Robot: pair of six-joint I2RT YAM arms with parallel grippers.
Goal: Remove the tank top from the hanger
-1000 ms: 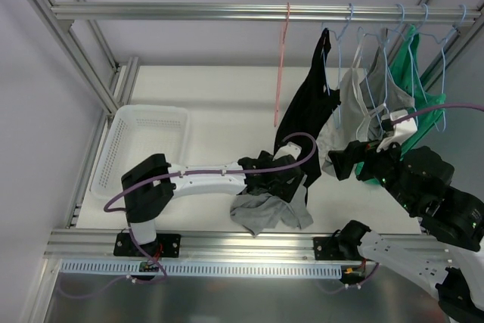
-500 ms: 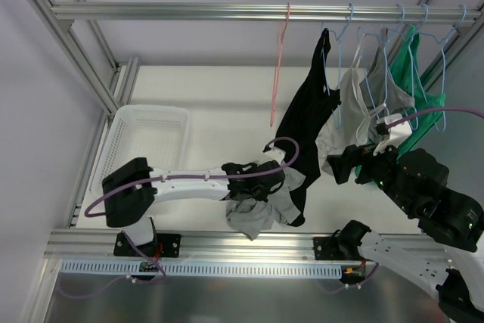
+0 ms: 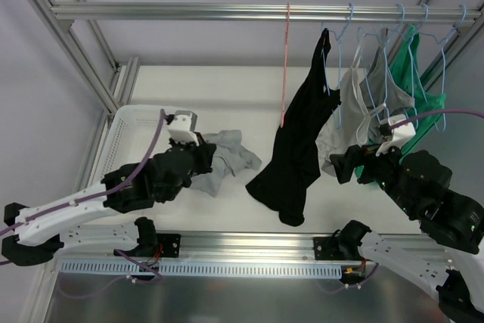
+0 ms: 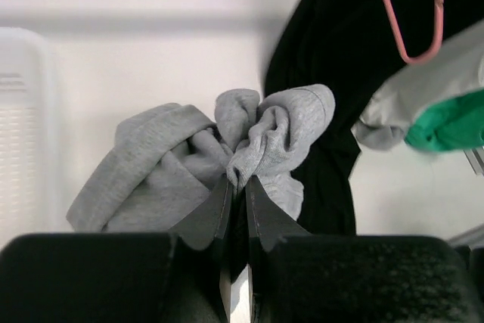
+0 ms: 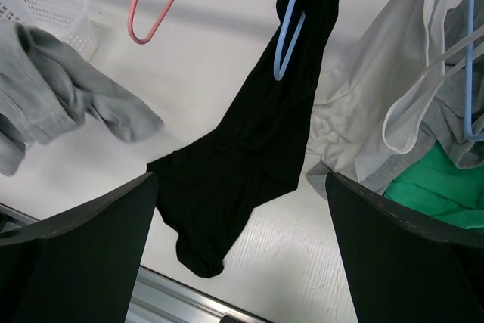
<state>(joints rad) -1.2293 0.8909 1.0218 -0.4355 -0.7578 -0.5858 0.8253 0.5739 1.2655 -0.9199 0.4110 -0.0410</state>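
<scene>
Pinching a fold of the grey tank top (image 4: 170, 160) in my left gripper (image 4: 237, 184), jaws closed tight, just beside the white basket (image 3: 125, 120); it's off the pink hanger (image 3: 284, 66). Right gripper (image 5: 240, 181) spread wide, holding nothing.
</scene>
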